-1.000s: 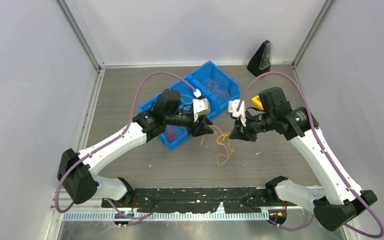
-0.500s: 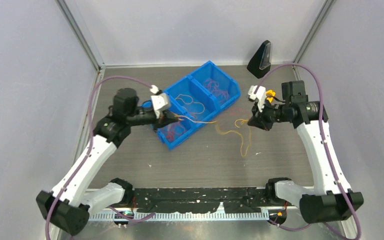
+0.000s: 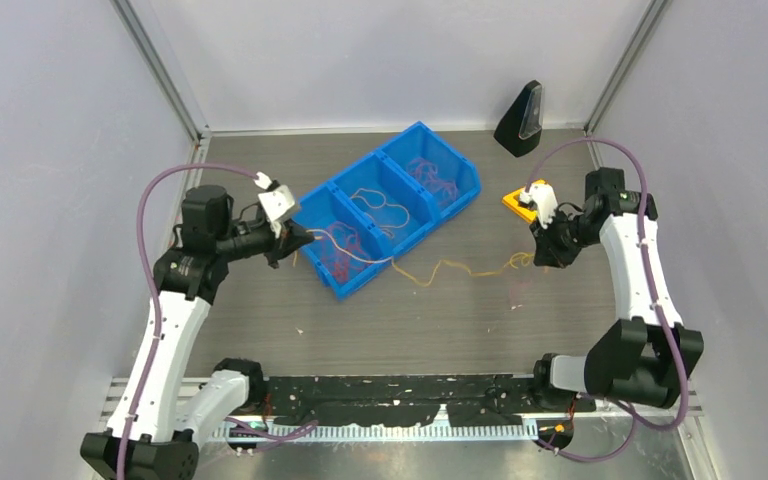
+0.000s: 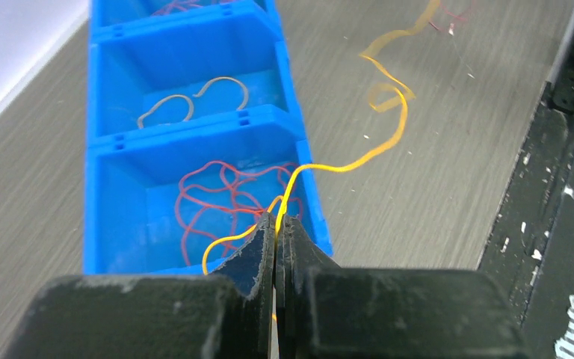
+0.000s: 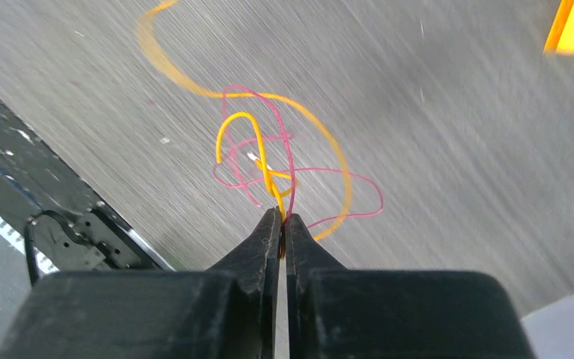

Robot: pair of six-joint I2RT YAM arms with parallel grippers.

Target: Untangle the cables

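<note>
Blue bin (image 4: pixel 194 123); cables (image 4: pixel 374 153) orange-yellow, red — seemingly pink too; grey table (image 3: pixel 360 330).

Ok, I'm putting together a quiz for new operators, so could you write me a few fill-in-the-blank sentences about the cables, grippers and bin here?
1. The left gripper is ____ on the yellow cable.
2. The blue bin has ____ compartments.
3. The cables in the compartment nearest the left gripper are ____.
4. At the right gripper, a pink cable tangles with the ____ one.
Missing words: shut, three, red, yellow.
</note>
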